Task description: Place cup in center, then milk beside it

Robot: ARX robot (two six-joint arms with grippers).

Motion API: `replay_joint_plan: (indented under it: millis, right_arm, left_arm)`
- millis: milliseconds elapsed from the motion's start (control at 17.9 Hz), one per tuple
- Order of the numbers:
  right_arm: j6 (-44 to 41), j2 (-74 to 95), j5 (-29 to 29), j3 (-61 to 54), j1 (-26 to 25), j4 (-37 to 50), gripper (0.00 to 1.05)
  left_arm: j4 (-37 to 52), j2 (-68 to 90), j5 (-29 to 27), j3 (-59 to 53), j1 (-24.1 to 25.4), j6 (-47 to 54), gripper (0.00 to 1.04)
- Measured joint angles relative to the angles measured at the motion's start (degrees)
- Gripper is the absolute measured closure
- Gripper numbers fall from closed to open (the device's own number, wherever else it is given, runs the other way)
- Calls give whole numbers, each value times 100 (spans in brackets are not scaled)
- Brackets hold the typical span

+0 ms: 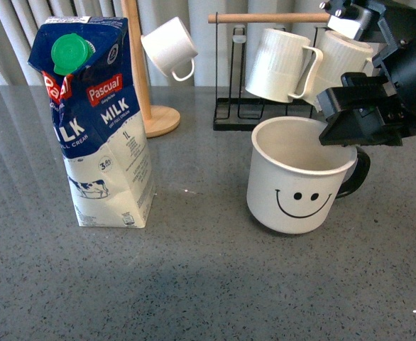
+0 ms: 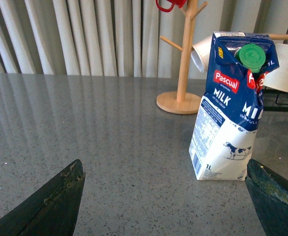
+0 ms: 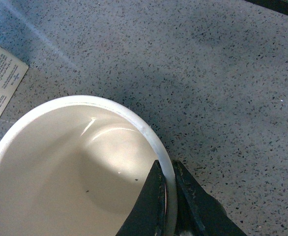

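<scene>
Overview of the work surface at the cup-placing stage. The grey speckled table (image 1: 194, 291) is shown with a black wire rack (image 1: 226, 114) and a wooden mug tree (image 1: 138, 64) at its far edge; ribbed white mugs (image 1: 282, 64) and a small plain white cup (image 1: 170, 46) are hung there and play no part in the task.

The milk (image 1: 105, 135) is seen standing upright on the left part of the table, green cap uppermost, apart from the cup and touched by neither arm. The cup (image 1: 297, 181), smiley face to the camera and black handle turned to the right, is seen upright, somewhat right of the middle of the front view. Its base appears to rest on the table, though this cannot be settled from the pictures.

The right gripper (image 3: 167, 196) is closed narrowly on the cup's thin rim (image 3: 149, 135) near the handle, one finger inside the wall and one outside, as shown in the right wrist view. The left gripper (image 2: 163, 206) is held wide apart and empty, low over the table, with the carton in front of it and nearer one fingertip.

The first step is judged to be under way but unfinished: the cup is gripped, not released, and may need to be carried further toward the centre. The second step is judged not yet begun; the milk remains to be grasped and set beside the cup.
</scene>
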Motion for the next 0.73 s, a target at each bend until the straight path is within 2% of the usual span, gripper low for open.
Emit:
replay_joint_plan:
  millis: [503, 559, 671, 727]
  right_arm:
    - [50, 68, 173, -114, 72, 48, 101]
    - [33, 68, 173, -122, 74, 52, 98]
    - [-9, 68, 146, -153, 74, 39, 77]
    - [-72, 52, 149, -177, 77, 52, 53]
  left_arm:
    - [0, 0, 0, 0, 0, 2, 7]
    - [2, 0, 0, 0, 0, 0, 7]
    - [0, 0, 0, 0, 0, 2, 7]
    - [0, 0, 0, 0, 0, 0, 7]
